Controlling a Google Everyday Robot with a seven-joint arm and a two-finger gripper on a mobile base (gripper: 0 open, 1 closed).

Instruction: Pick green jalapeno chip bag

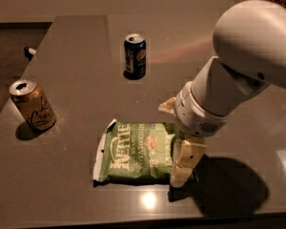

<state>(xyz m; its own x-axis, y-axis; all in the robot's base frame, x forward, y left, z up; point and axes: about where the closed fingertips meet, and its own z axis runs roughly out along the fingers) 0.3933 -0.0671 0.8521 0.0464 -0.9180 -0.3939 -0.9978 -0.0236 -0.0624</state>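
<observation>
green jalapeno chip bag (133, 152) flat on table (76, 80), tool (173, 142) spread at its right end, blue can (135, 55), tan can (32, 104)
</observation>
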